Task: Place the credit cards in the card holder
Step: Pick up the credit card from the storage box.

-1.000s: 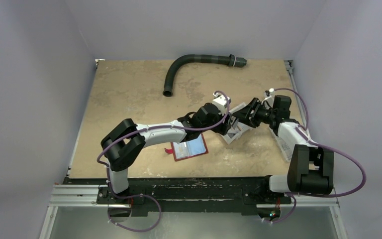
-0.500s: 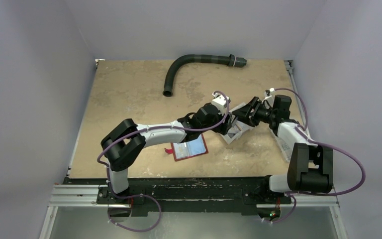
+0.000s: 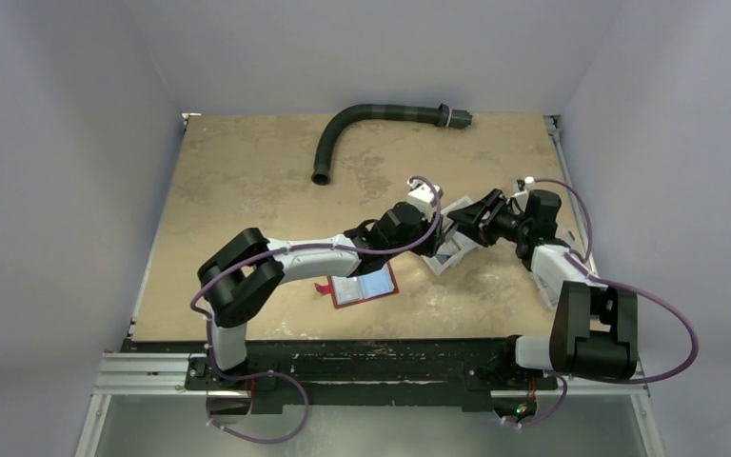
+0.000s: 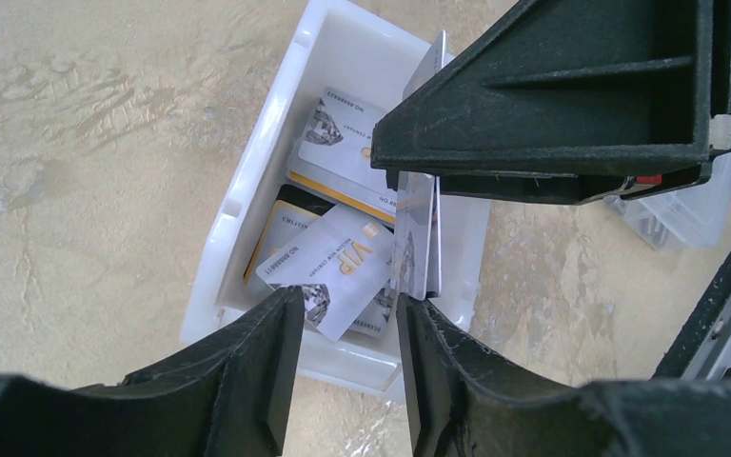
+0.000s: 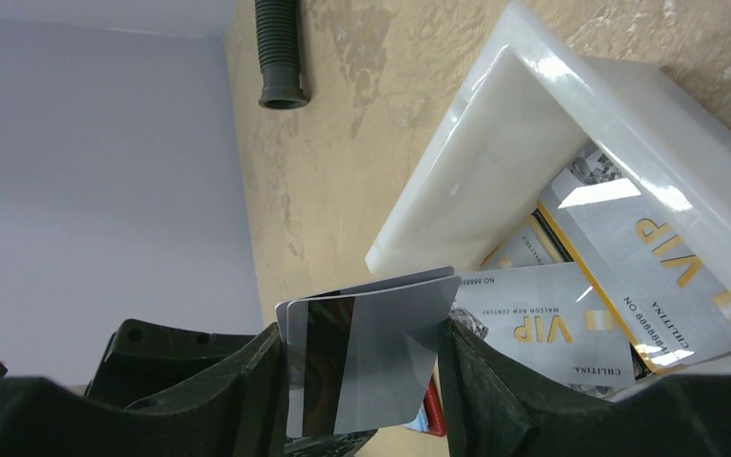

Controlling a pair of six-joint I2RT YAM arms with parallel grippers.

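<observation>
The card holder (image 3: 364, 284) lies open on the worktop (image 3: 247, 190), left of the white bin (image 4: 247, 181). The left gripper (image 4: 347, 314) hovers above the bin's loose credit cards (image 4: 328, 271), jaws apart and empty. The right gripper (image 5: 362, 345) has its jaws closed on a small stack of cards (image 5: 385, 338), held on edge over the bin.

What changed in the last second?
Little. The left arm's elbow edged right; the right arm's wrist shifted slightly right and nearer. The right end effector still grips cards over the white bin, left end effector open beside them. The wallet, hose and bin stayed put.
</observation>
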